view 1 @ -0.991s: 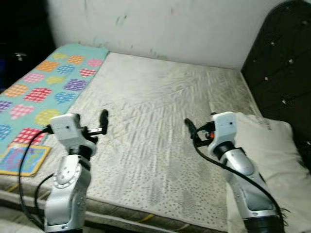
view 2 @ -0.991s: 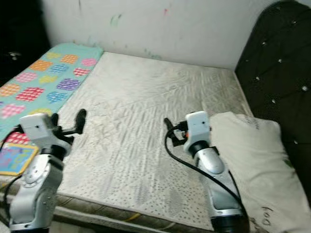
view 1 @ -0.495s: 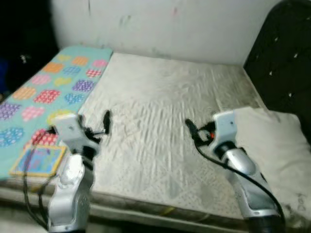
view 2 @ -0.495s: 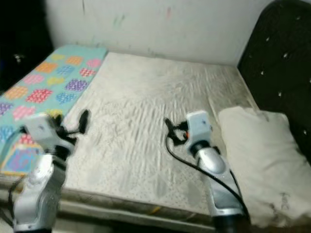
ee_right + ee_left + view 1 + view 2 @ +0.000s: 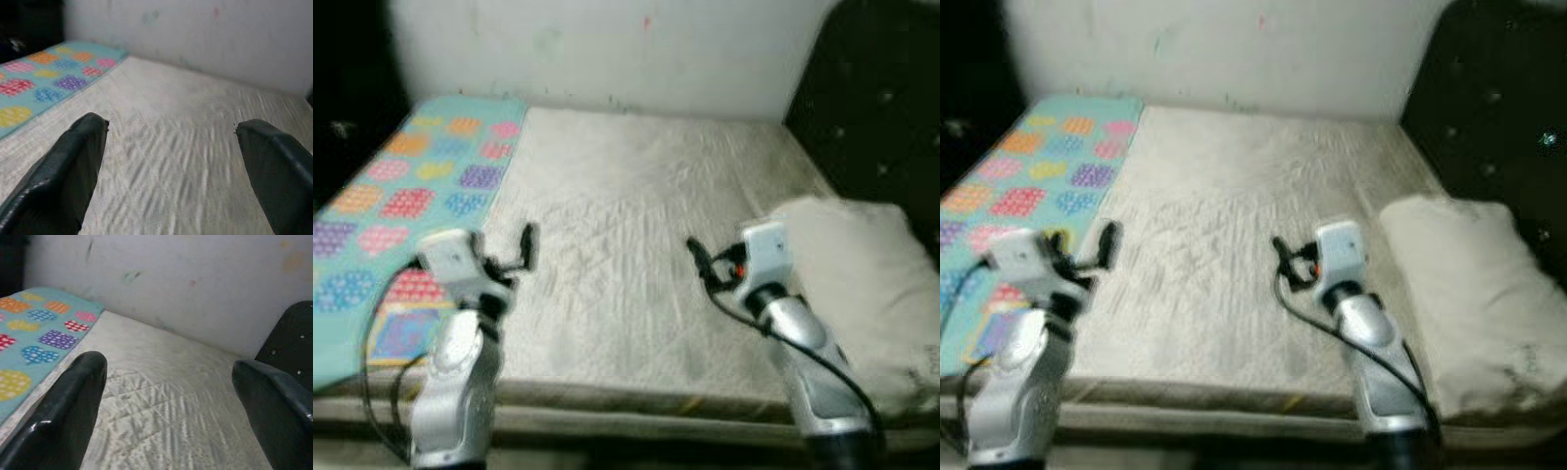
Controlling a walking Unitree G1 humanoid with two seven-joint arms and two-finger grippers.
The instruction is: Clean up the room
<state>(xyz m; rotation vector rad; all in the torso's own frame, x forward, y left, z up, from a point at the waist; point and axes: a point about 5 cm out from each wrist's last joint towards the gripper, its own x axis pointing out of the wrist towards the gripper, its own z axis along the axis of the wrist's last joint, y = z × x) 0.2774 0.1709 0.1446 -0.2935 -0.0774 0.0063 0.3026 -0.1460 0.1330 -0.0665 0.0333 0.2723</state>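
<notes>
The robot has drawn back from the bed since a second ago, so more of the mattress front edge shows, while both arms stay raised as before. The left gripper (image 5: pixel 525 245) and right gripper (image 5: pixel 697 258) hover spread and empty over the bare quilted grey mattress (image 5: pixel 636 196). The teal patchwork blanket (image 5: pixel 401 186) lies flat; the off-white pillow (image 5: pixel 862 264) rests by the dark headboard (image 5: pixel 871 88). Tidying looks barely started.

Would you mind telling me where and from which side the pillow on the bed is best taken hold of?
Probably by the near left corner of the pillow, coming in from the bare mattress side with the right end effector, which is open and closest. The pillow lies flat and soft beside the dark headboard, so its inner edge looks freest to pinch.
</notes>
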